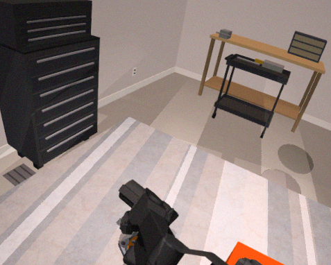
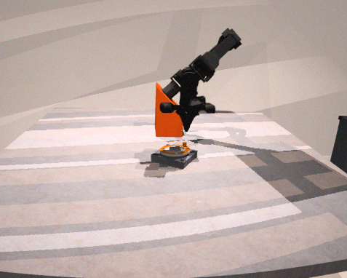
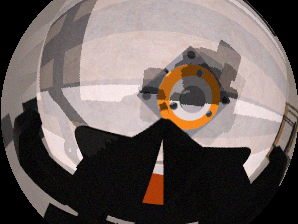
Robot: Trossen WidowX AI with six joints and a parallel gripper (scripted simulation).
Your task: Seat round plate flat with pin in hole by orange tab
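Note:
The round plate (image 2: pixel 174 152) (image 3: pixel 190 117), grey with an orange ring, sits on the post of the dark square base (image 2: pixel 170 160) (image 3: pixel 226 70) on the striped table top. Its small orange tab (image 2: pixel 185 144) stands up at the plate's right rim in the exterior view. My gripper (image 2: pixel 187 129) (image 3: pixel 164 122) is shut and empty. It points straight down, with its tips a short way above the tab side of the plate and not touching it. In the top view the arm (image 1: pixel 152 222) covers most of the plate; only a sliver of the plate (image 1: pixel 130 243) shows. The pin is hidden.
The arm's orange mount (image 2: pixel 166 116) (image 1: pixel 247 254) stands just behind the base. A black tool chest (image 1: pixel 48 76), a wooden bench (image 1: pixel 266 48) and a black cart (image 1: pixel 256 87) stand far off across the room.

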